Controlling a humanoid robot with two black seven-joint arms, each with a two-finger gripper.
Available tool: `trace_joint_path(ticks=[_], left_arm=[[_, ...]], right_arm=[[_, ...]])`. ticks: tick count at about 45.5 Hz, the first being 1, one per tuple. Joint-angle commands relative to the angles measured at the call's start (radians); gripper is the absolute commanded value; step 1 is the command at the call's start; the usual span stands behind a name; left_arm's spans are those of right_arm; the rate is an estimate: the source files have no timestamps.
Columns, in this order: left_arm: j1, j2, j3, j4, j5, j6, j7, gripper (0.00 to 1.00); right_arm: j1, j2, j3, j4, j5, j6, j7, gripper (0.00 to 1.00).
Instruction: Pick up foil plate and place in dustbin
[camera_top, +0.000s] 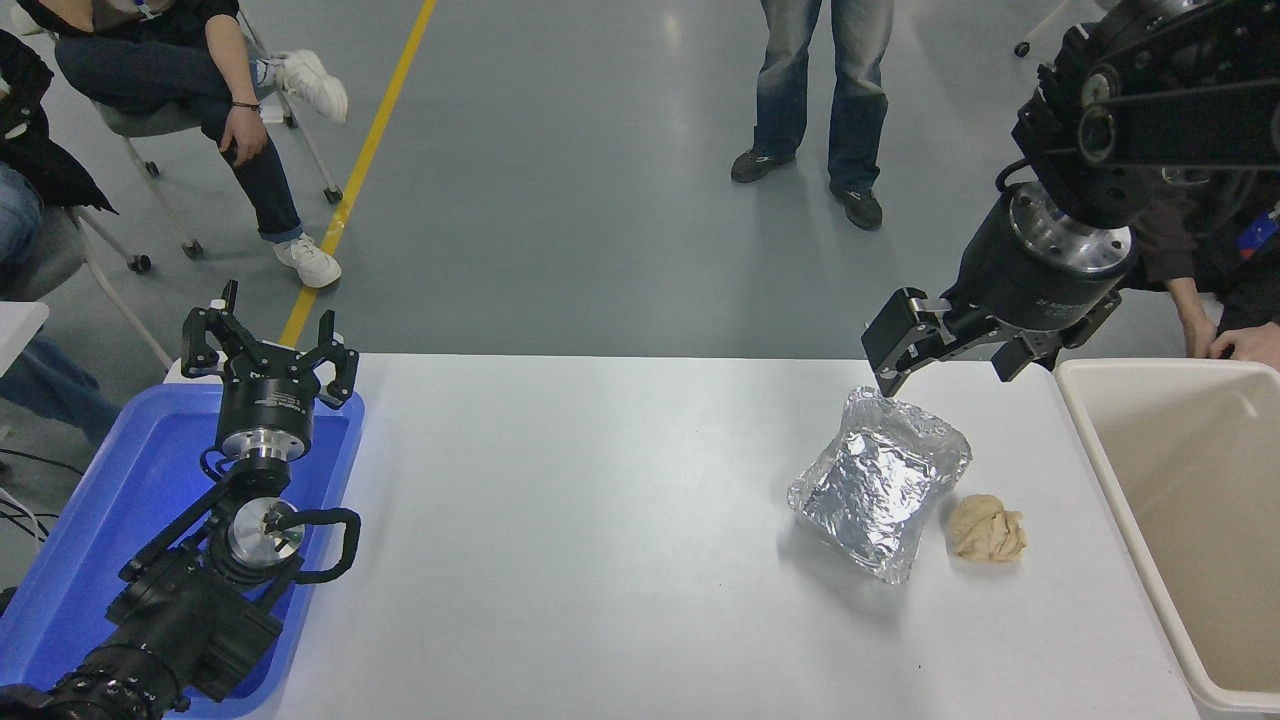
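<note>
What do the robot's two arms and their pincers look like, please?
Both arms are black with a bare silver metal ring at the wrist. The left pincer has thin, open-framed black fingers, and a black cable loops beside its arm. The right pincer has blocky black fingers under a thick round black body with small white lettering.

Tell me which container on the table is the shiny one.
The foil plate, crinkled silver, beside the tan paper wad. The blue tray and beige dustbin are dull plastic.

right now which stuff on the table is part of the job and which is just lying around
Part of the job:
foil plate
dustbin
right gripper, open, above the plate's far rim

Just lying about:
tan paper wad
blue tray
left gripper, parked over the tray
</note>
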Motion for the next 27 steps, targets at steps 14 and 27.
trace_joint_path(ticks=[14,27], left_arm=[[0.000,0.000,0.001,0.001,0.000,0.000,0.000,0.99],[0.000,0.000,0.000,-0.001,0.000,0.000,0.000,0.99]], right_arm=[[-0.367,0.006,-0.004,-0.269,-0.036,-0.200,-0.002,1.00],[-0.606,0.004,0.028,-0.461,-0.048,-0.259,-0.008,1.00]])
